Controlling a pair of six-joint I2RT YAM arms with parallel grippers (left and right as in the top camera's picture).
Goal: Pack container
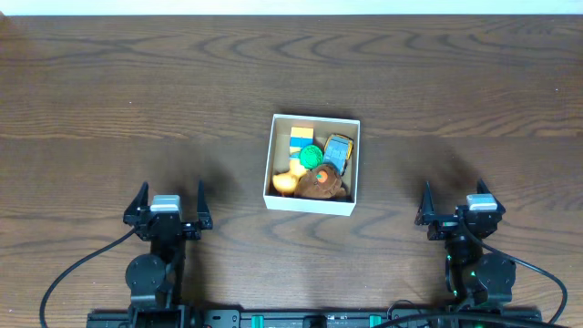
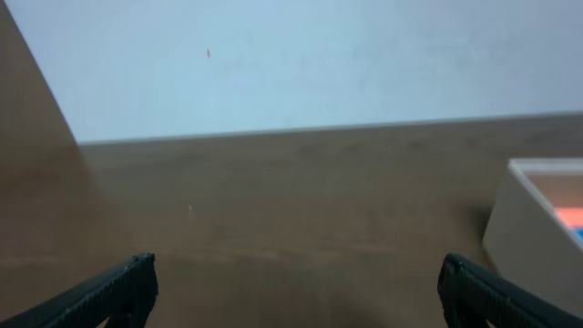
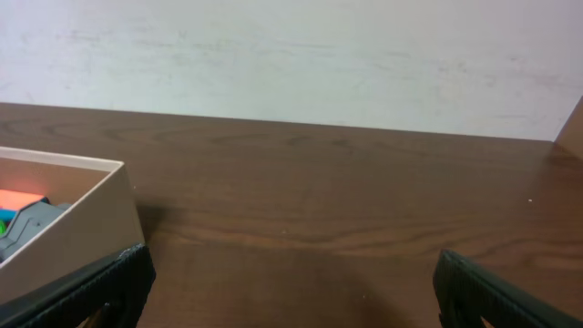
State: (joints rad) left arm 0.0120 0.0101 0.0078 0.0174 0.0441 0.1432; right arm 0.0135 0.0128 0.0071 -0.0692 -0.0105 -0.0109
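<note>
Overhead view, with both wrist views. The container (image 1: 308, 203), a white box with low walls, sits near the middle of the wooden table (image 1: 109, 91). Inside I see a yellow-and-blue block (image 1: 301, 138) at 11 o'clock, a blue-and-yellow toy car (image 1: 338, 148) at 2 o'clock, a green round toy (image 1: 311, 156) at centre, a yellow toy (image 1: 285, 180) at 8 o'clock and a brown toy (image 1: 323, 185) at 5 o'clock. My left gripper (image 1: 172, 189) lies at 8 o'clock from the box and my right gripper (image 1: 454, 189) at 4 o'clock, both well apart from it. Each has its fingers spread wide with nothing between them. The left wrist view shows the box wall (image 2: 524, 228) at 3 o'clock; the right wrist view shows it (image 3: 82, 223) at 9 o'clock.
</note>
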